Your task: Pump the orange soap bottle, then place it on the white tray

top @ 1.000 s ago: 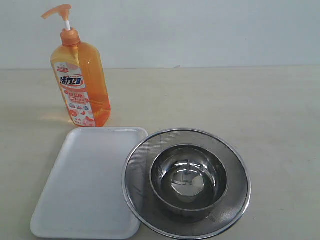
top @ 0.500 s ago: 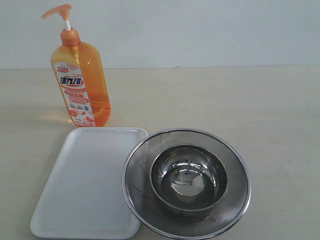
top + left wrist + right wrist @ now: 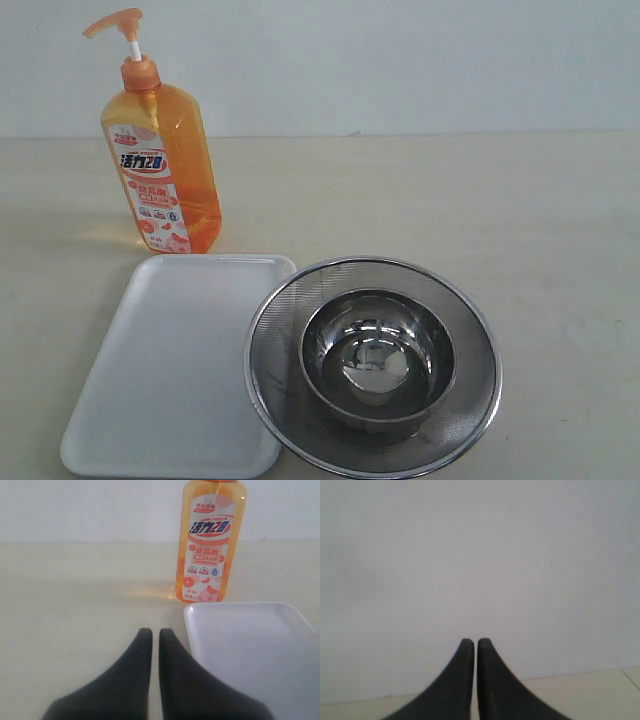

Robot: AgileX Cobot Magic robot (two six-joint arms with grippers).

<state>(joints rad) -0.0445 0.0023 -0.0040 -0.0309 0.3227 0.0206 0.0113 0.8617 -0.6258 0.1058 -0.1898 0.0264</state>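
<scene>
The orange soap bottle [image 3: 160,165] stands upright at the back left of the table, its orange pump head [image 3: 115,22] raised on a white stem. Just in front of it lies the white tray [image 3: 175,370], bare. In the left wrist view the bottle [image 3: 210,540] and a corner of the tray [image 3: 260,645] lie ahead of my left gripper [image 3: 152,632], which is shut on nothing and well short of the bottle. My right gripper [image 3: 472,642] is shut too, facing a plain wall. Neither arm shows in the exterior view.
A round steel mesh strainer [image 3: 470,340] holding a steel bowl [image 3: 378,360] sits to the right of the tray, touching its edge. Bare beige tabletop spreads to the right and behind. A pale wall backs the table.
</scene>
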